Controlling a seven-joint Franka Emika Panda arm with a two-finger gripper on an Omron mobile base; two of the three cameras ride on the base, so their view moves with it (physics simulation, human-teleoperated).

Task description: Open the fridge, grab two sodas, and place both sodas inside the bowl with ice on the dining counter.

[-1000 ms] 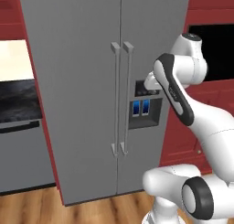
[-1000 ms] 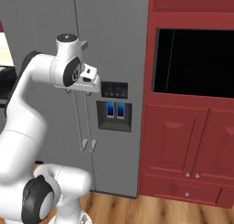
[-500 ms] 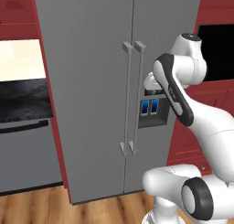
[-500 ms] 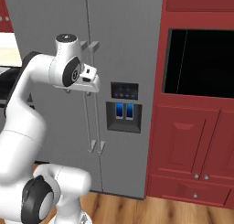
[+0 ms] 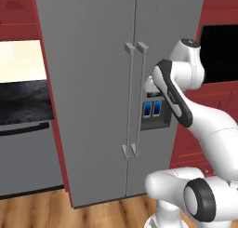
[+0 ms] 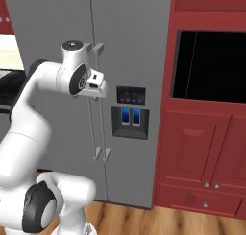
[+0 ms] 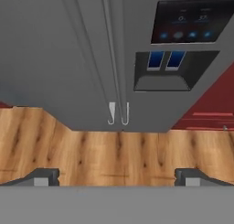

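My gripper [image 7: 117,175], seen from the hand camera: the two dark fingertips [image 7: 42,176] stand far apart at 7 and 5 o'clock, jaws wide, nothing between them. Beyond them, a strip of wooden floor [image 7: 114,152] runs across the middle of that view. Farther off stands the fridge [image 5: 102,83], tall and grey, both doors closed; in the left base view it fills the centre from 12 to 6 o'clock. Its two long bar handles [image 5: 135,99] hang side by side, close but apart, at the seam between the doors; my hand [image 6: 93,83] hovers just in front of their upper part in the right base view. On the right-hand door, at 3 o'clock from the handles, sits a dispenser [image 6: 130,115] with two blue lights. Farthest, dark red cabinets [image 6: 206,147] flank the fridge at 3 o'clock
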